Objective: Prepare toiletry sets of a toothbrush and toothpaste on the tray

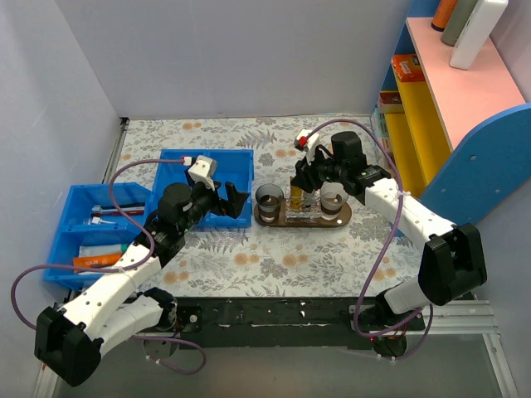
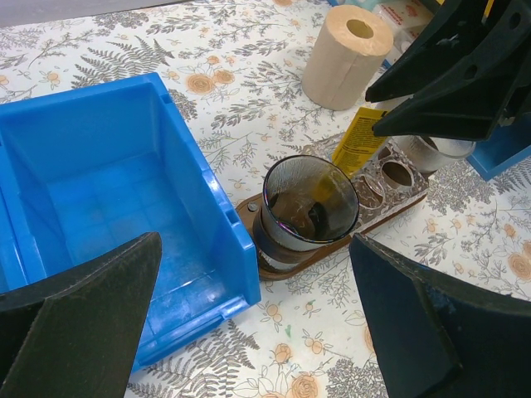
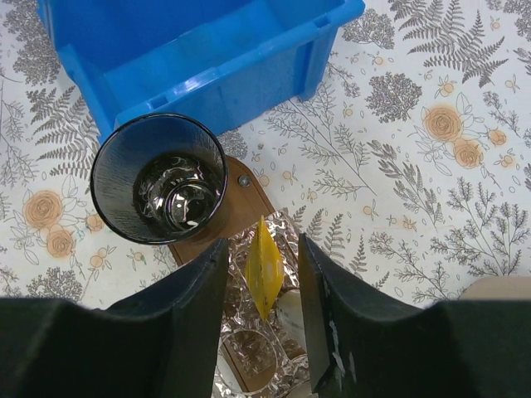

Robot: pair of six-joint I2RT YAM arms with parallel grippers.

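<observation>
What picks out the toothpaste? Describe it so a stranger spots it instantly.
Find the dark wooden tray beside the blue bin. Just past the dark glass cup at its bin end, the toothpaste stands in a silvery holder. It is a small flat tube, the only yellow thing on the tray.

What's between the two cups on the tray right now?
The toothpaste stands in a clear holder there, with the right claw open around it; the right wrist view shows it best.
</observation>
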